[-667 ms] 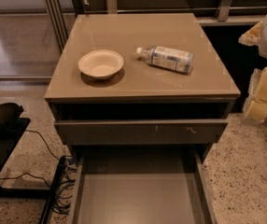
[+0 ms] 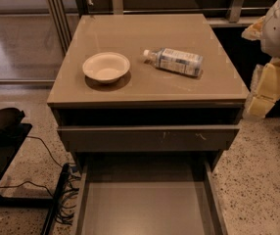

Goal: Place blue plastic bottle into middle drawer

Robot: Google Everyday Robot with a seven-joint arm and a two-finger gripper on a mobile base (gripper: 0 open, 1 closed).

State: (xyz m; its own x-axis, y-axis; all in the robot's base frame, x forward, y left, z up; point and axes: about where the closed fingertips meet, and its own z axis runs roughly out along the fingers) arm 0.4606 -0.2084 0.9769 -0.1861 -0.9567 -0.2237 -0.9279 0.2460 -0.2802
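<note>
Blue plastic bottle [image 2: 175, 61] on the desk [image 2: 145, 31]; middle drawer [image 2: 145, 207] pulled out

The bottle lies on its side right of centre, cap toward the white bowl [image 2: 106, 66] near the left edge; the middle drawer juts past the front edge, under a scratched drawer front [image 2: 147, 137]; the gripper [image 2: 266, 93] hangs beyond the right edge, apart from the bottle; it is open and empty.

worktop [image 2: 145, 31]: back edge and front corners free; bowl [image 2: 106, 66] left, blue plastic bottle [image 2: 175, 61] right of centre | middle drawer [image 2: 145, 209]: open from above | gripper [image 2: 265, 94]: beyond right edge
</note>
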